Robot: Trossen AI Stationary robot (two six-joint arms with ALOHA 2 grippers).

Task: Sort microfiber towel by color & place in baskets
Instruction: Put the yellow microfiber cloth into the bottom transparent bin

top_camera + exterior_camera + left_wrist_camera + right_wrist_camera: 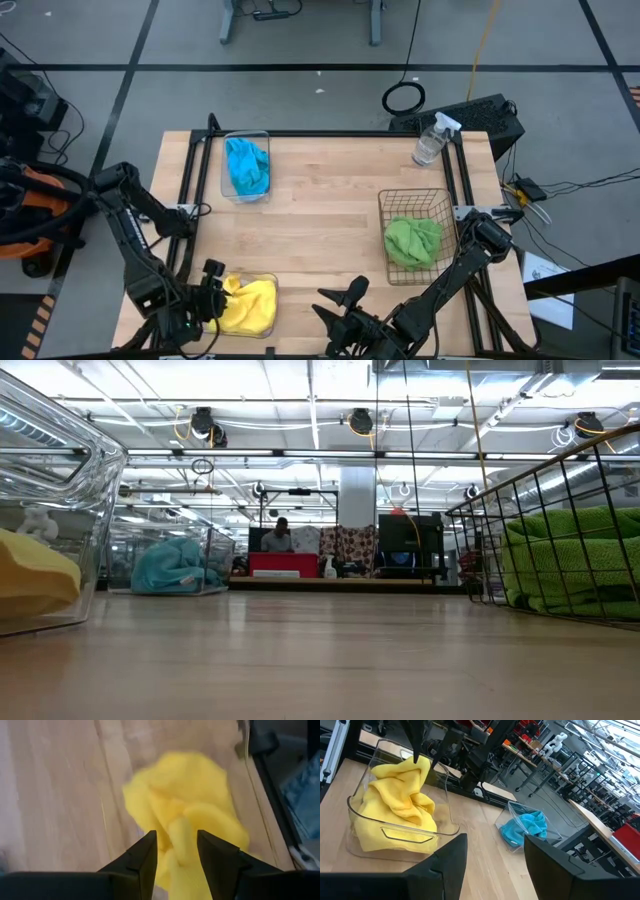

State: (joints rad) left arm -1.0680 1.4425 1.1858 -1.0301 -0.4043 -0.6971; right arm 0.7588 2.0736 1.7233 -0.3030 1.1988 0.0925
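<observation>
Yellow microfiber towels fill the clear plastic tub; the left gripper is above them, part open and empty. Right gripper waits nearby, jaws part open.

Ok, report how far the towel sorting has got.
Done: blue towels sit in the far clear tub, green towels in the wire basket. In hand: nothing; the left claw is open over the near clear tub. The right claw waits open nearby.
</observation>
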